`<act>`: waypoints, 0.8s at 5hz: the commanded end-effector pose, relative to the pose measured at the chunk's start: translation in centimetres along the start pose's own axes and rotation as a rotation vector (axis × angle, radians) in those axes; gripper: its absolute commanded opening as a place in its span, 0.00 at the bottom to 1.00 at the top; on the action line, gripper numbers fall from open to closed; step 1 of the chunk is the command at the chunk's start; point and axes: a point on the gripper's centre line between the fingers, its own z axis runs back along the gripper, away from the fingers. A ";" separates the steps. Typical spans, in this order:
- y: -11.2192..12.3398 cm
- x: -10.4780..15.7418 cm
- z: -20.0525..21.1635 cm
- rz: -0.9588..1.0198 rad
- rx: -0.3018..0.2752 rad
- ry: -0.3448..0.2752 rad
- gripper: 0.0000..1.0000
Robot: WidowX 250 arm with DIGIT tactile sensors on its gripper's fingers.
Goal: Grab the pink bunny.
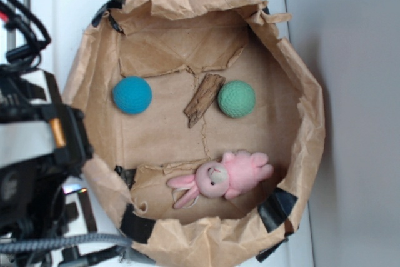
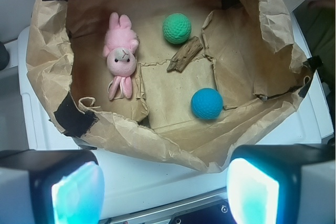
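Across the white surface (image 1: pixel 56 4): a crumpled brown paper tub (image 1: pixel 300 92) took up most of the frame, its walls folded up and patched with black tape.
Arm: the black WidowX body stood outside the tub's rim, at the left edge of the exterior view, nothing of it reaching over the paper floor.
Gripper (image 2: pixel 163 187): seen from the wrist, it hung outside the near wall of the tub, above the white surface; its two pads (image 2: pixel 76 192) stood wide apart with nothing between them.
Blue ball (image 1: pixel 132 95): on the tub floor, well apart from the bunny.
Green ball (image 1: pixel 236 99): on the floor across from the blue one, a scrap of bark (image 1: pixel 204 98) between them.
Pink bunny (image 1: pixel 223 176): lying on its back against the tub wall, face up, ears trailing from the head end, clear of both balls.
Bunny's long axis: in the wrist view it ran almost straight up and down the frame, ears toward the gripper, feet away.
Bunny from the fingers: ahead and off to the left side of the wrist view, roughly in line with the left pad rather than centred in the gap, with the paper wall between.
Judgement: the coming move likely called for a shift sideways and forward over the rim before descending, the pads closing across the narrow body.
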 end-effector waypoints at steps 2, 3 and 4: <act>0.0 0.3 0.5 0.006 -0.007 -0.022 1.00; 0.0 0.3 0.5 0.006 -0.007 -0.022 1.00; -1.5 4.8 -1.5 0.015 -0.025 -0.013 1.00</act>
